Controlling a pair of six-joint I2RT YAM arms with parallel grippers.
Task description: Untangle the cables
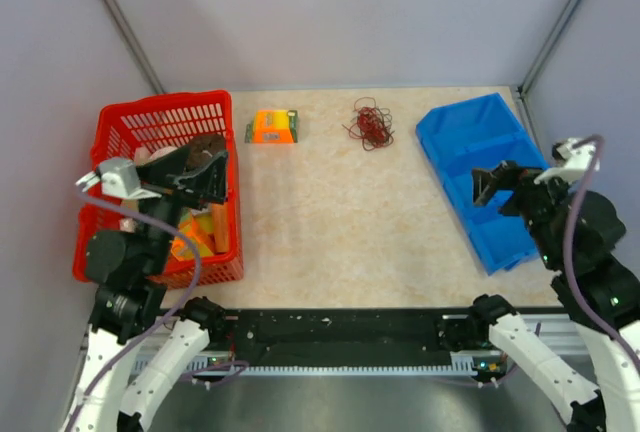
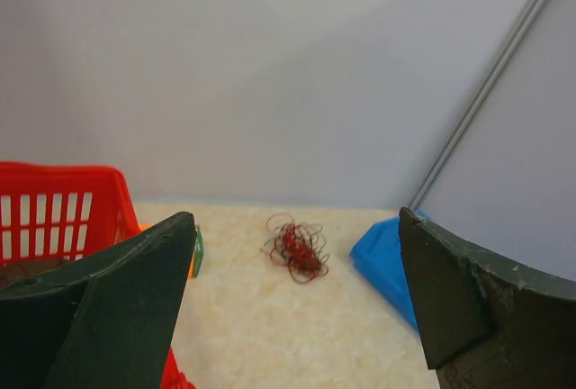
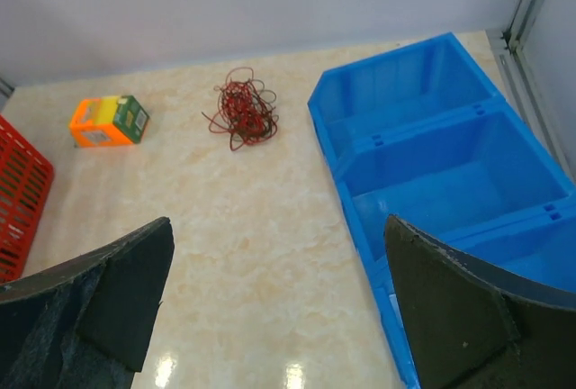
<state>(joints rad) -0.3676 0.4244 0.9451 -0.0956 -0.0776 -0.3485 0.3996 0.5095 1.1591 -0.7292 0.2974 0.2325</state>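
Lying loose, the cables (image 1: 369, 124) a roundish tangle, long axis indiscernible.

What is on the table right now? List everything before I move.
cables: one tangled bundle, dark red and black, far centre of the table
box: one, orange with a green side, far, left of the cables
basket: one, red, left edge; contents partly hidden
bin: one, blue, divided, right side
left gripper: one, black, open, over the basket
right gripper: one, black, open, over the bin
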